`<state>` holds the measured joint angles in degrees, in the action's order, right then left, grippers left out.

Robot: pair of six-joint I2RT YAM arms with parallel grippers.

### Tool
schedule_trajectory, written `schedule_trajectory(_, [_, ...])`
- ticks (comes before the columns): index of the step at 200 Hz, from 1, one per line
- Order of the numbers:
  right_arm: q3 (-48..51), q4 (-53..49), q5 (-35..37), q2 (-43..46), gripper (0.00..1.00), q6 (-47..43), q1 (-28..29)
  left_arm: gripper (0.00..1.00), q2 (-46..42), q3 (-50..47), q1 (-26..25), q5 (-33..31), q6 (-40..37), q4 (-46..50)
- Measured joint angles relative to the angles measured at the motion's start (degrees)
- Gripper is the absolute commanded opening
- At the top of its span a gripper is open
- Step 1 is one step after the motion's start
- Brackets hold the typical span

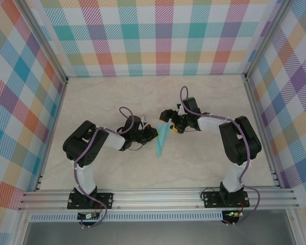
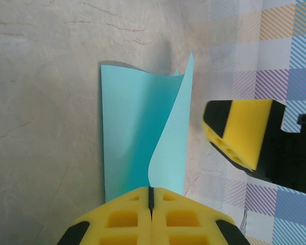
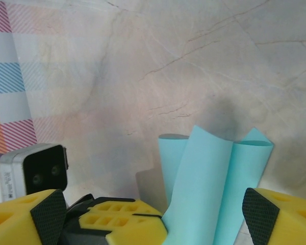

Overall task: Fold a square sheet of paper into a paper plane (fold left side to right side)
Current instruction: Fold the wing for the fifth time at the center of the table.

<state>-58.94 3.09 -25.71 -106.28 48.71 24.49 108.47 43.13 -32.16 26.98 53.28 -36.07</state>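
Two black arms (image 1: 86,148) bend inward from the near rail, elbows raised. Between their wrists lies the slim, pointed, light turquoise paper plane (image 1: 162,140), its tip pointing near-left and its long axis slanting far-right. The left gripper (image 1: 153,133) is closed, yellow fingertips (image 2: 132,204) at the paper's side. The right gripper (image 1: 169,123) gapes wide, straddling the upcurled far end. Bare marbled tabletop (image 1: 117,97) runs on to the plaid walls (image 1: 153,35).

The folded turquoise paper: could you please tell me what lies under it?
The marbled tabletop lies under the folded turquoise paper; the shut left gripper is at its side.
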Motion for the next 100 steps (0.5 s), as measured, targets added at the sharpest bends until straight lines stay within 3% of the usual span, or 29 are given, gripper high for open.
schedule_trajectory(100, [-2.93, -1.14, -1.33, -2.80, 0.92, 0.31, 0.57, 0.00, 0.00, 0.00, 0.00, 0.04, -0.17, 0.11])
